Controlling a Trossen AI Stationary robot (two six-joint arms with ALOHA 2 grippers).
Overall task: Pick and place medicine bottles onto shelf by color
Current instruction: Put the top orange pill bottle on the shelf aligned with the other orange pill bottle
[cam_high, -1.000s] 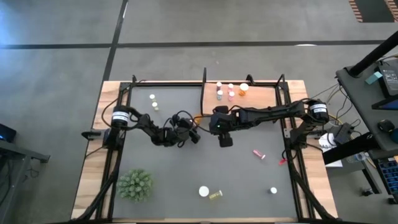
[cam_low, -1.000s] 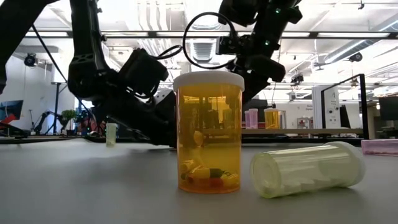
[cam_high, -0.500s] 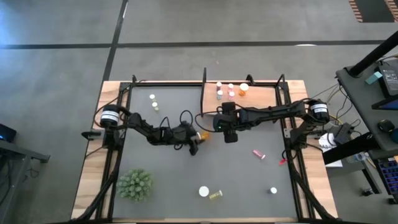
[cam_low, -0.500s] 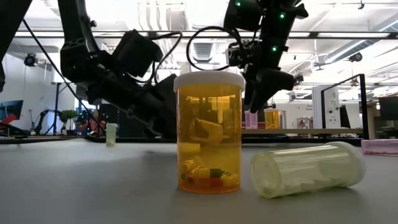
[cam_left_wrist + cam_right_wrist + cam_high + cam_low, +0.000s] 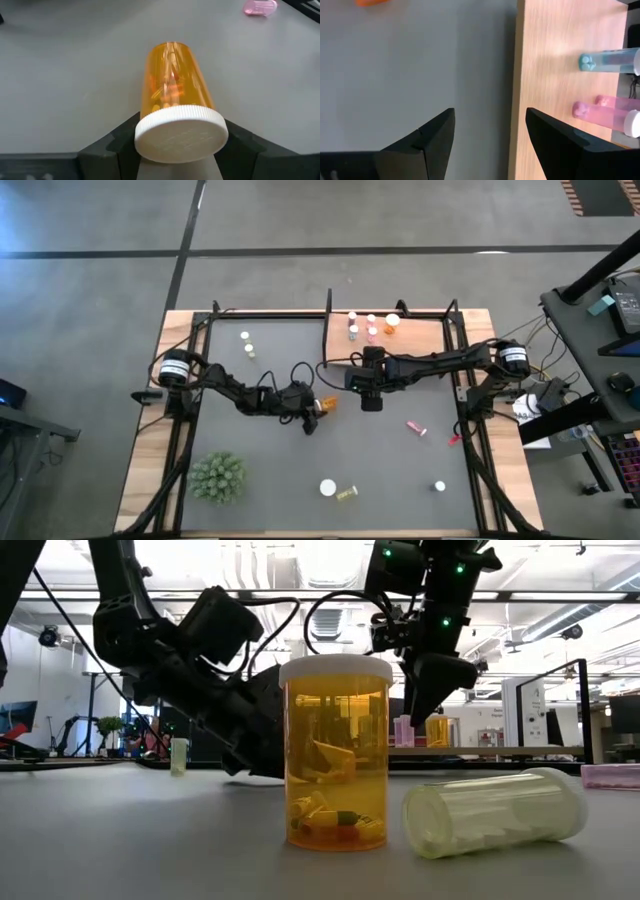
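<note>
Grey concrete floor (image 5: 300, 220), ceiling lights (image 5: 250, 560)

Spiky green plant (image 5: 217, 477) — near corner of the dark mat (image 5: 400, 465).

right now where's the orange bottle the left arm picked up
The orange bottle is near the middle of the mat in the high view, clamped at its white cap by the left end effector, just left of the right end effector.
</note>
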